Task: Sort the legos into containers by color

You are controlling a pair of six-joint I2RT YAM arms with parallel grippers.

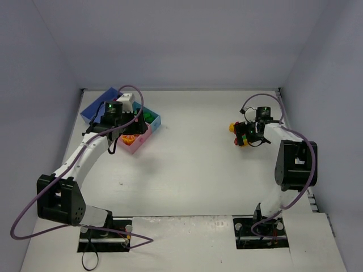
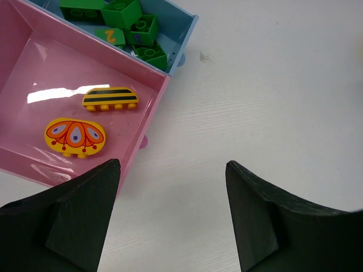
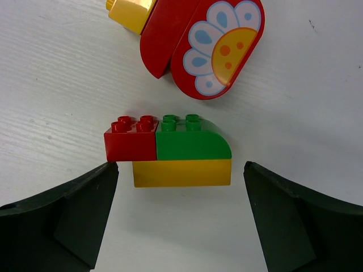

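A white surface [image 1: 193,170] sits boxed in by three pale grey walls [image 1: 181,45]. Three trays stand near the far left corner. The pink tray [image 2: 34,62] holds two yellow pieces [image 2: 110,98], and the teal tray [image 2: 180,37] holds at least four green bricks [image 2: 133,25]. Near the far right edge lie one red-green-yellow stack [image 3: 170,150], one flower-printed red piece [image 3: 218,48] and one yellow brick [image 3: 130,11]. The left fingers [image 2: 85,215] are spread and empty over the pink tray's corner. The right fingers [image 3: 74,221] stand released on either side of the stack.

Smooth, glossy plastic for the legos [image 3: 181,173], printed faces shiny too. Same glossy plastic for the pink tray [image 2: 85,65], bright glare on its floor. Matt white bench [image 2: 272,85], faintly grained. Matt black jaws, slightly textured plastic.
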